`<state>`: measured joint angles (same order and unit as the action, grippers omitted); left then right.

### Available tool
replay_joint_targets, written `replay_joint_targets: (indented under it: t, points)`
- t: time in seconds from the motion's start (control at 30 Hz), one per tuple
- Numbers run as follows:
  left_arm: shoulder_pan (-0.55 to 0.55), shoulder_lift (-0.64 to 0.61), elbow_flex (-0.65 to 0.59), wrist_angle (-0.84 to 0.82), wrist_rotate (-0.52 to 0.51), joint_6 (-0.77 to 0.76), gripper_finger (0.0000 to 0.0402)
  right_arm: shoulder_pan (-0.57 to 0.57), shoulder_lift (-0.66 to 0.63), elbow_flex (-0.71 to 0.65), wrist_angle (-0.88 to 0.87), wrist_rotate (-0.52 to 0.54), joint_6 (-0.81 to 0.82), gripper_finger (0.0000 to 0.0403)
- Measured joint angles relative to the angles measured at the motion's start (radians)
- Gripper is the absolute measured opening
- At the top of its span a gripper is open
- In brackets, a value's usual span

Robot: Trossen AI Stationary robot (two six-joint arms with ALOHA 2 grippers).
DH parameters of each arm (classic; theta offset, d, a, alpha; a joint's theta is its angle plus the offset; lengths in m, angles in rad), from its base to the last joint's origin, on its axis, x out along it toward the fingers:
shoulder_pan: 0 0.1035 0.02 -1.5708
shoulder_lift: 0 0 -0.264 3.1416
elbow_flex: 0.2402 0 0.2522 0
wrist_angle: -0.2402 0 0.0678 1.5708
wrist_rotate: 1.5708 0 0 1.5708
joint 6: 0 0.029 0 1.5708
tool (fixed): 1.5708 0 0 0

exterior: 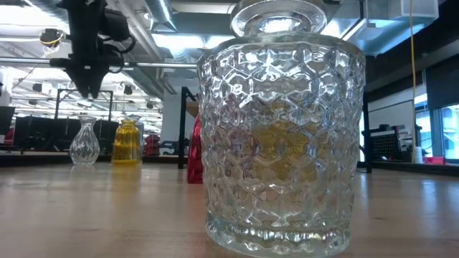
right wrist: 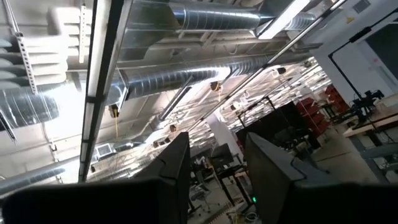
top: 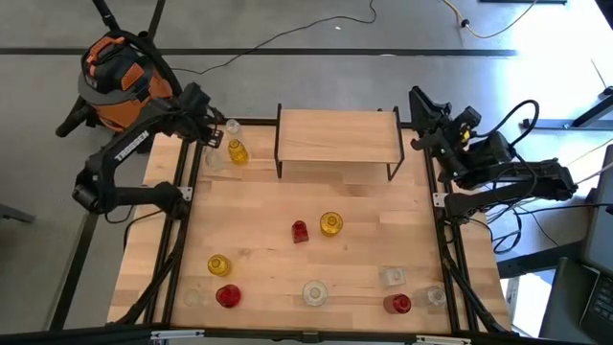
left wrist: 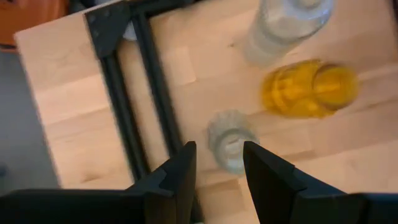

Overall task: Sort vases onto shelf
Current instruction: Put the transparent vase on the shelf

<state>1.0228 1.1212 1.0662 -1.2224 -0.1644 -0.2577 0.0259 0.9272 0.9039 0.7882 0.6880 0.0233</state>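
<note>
Vases (top: 330, 224) yellow, red and clear dot the tabletop (top: 259, 211).

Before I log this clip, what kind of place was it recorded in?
Most likely an industrial lab or workshop. Exposed metal ducts run under an open ceiling, workbenches and equipment fill the room beyond the butcher-block table, and an orange shop vacuum and loose cables sit on the concrete floor.

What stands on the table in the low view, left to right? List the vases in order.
small clear vase → yellow vase → red vase, partly hidden → large clear faceted vase, closest to the camera.
</note>
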Motion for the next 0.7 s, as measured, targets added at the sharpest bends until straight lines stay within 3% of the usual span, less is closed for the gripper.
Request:
replay_joint_targets:
  t: [0.4, 0.7]
  points:
    - [-0.043, 0.018, -0.028, -0.017, -0.081, -0.021, 0.0126, 0.000, 0.000, 0.000, -0.006, 0.000, 0.006, 0.0117]
    - [-0.043, 0.035, -0.211, 0.126, -0.037, -0.072, 0.0126, 0.000, 0.000, 0.000, -0.013, 0.000, 0.006, 0.0117]
